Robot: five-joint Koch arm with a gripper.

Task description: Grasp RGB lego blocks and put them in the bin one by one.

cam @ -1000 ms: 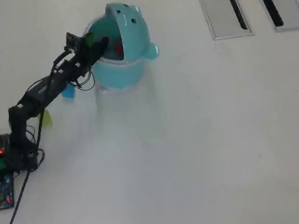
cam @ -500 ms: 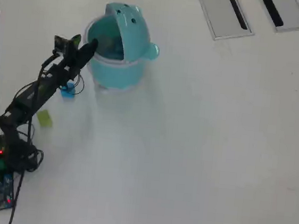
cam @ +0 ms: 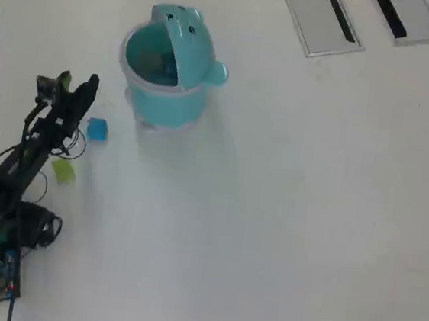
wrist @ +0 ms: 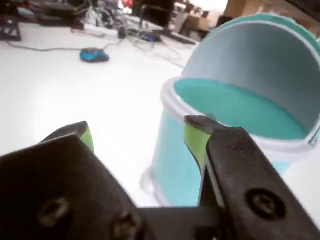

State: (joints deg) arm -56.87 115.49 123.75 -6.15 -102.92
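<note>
a: where is the teal bin [cam: 163,101]?

b: it stands on the white table [cam: 285,214], near the top left in the overhead view. its round lid [cam: 187,39] is flipped up and back, so the top is wide open. a little knob ear [cam: 219,73] sticks out on its right side.

a: and the arm?

b: the black arm [cam: 26,160] is on the left edge of the overhead view. it reaches up toward the bin but does not touch it. the gripper [cam: 77,83] is off to the left of the bin, well clear of the rim.

a: is the gripper holding something?

b: no. in the wrist view the gripper [wrist: 140,132] has its two jaws spread apart with a clear gap, and you can see the table and the bin [wrist: 225,130] through the gap. nothing sits between the jaws. the green pads [wrist: 195,140] on the tips are bare.

a: where are the blocks?

b: the blue block [cam: 96,129] lies on the table just right of the arm, between the arm and the bin, not touching the bin. the yellow-green block [cam: 63,171] lies lower down, close beside the arm. there is something dark and blurry inside the bin, but i cannot tell what it is.

a: anything else around?

b: two grey plates with dark slots [cam: 360,15] are set in the table at the top right. in the wrist view a small blue thing [wrist: 94,55] and some cables [wrist: 145,37] lie far back on the table.
</note>
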